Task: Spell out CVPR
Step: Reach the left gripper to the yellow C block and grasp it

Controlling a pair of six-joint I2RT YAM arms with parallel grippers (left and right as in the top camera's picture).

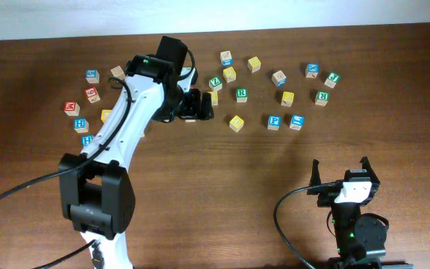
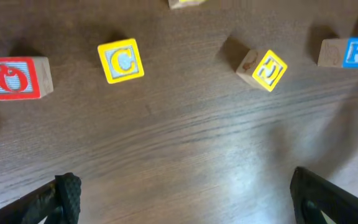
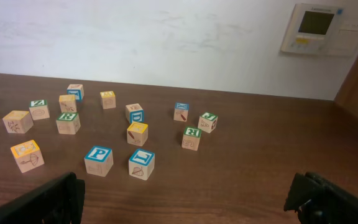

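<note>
Hovering wide open and empty above the table (image 2: 197,137), the left gripper (image 2: 184,182) has the yellow C block (image 2: 120,60) lying ahead of its fingers, not between them, so a descent from here could close on bare wood or knock the neighbouring red O block (image 2: 16,78) askew.

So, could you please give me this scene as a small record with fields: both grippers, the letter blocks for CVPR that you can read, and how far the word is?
Surface: dark brown wooden table, small wooden letter cubes scattered on it
Left gripper: open, empty, above the table
Right gripper: open, empty, apart from the cubes
C: yellow-faced wooden cube, free, ahead of the left gripper
P: blue-faced wooden cube, free
R: green-faced wooden cube, free
V: cannot read one for sure
Word: not begun, no row formed
</note>
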